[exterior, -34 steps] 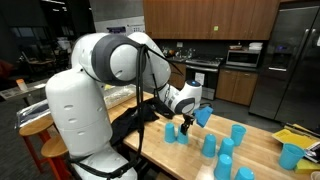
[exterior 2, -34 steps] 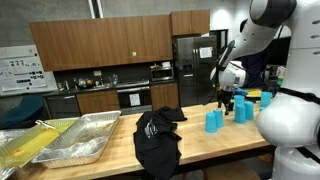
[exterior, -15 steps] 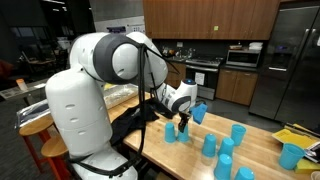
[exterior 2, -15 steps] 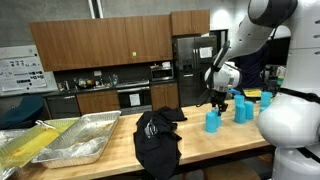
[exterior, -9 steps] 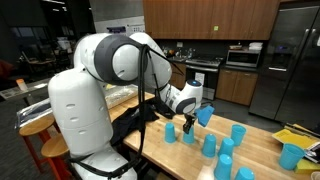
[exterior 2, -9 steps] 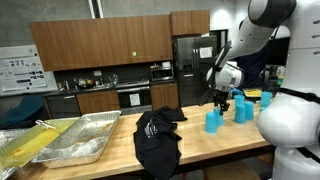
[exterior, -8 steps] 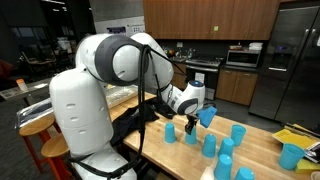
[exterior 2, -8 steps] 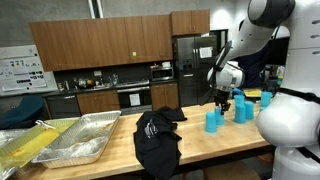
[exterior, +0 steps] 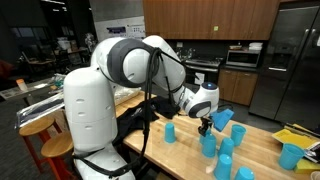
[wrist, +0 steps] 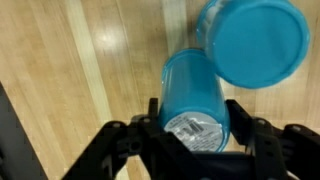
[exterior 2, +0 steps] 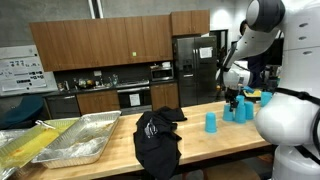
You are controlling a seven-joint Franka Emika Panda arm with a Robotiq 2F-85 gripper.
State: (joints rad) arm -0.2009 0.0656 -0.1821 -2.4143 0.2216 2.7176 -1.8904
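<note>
Squarely between the fingers of the gripper [wrist: 193, 114] sits a blue cup [wrist: 195, 90]. In the wrist view it fills the lower middle of the frame, its body running up away from the camera over the wooden table [wrist: 70, 70]. The fingers are clamped on its sides. A second blue cup [wrist: 255, 40] shows mouth-down at the upper right of that view, just beside the held one.

In an exterior view the gripper [exterior: 213, 121] holds the blue cup [exterior: 223, 116] upside down, at the tabletop, right of the frame's middle and among the standing cups [exterior: 209, 145].

Half a second ago the gripper hung further left in both exterior views. It has since swung right, and in an exterior view the gripper [exterior 2: 237, 98] is now over the cluster at the right edge, leaving a lone cup [exterior 2: 211, 122] well apart to its left. The grip itself has not changed.

The arm [exterior: 135, 62] bends out from its white shoulder at the frame's right edge, and the wrist angles down toward the table. A black cloth [exterior 2: 157, 138] lies on the table at lower centre.
</note>
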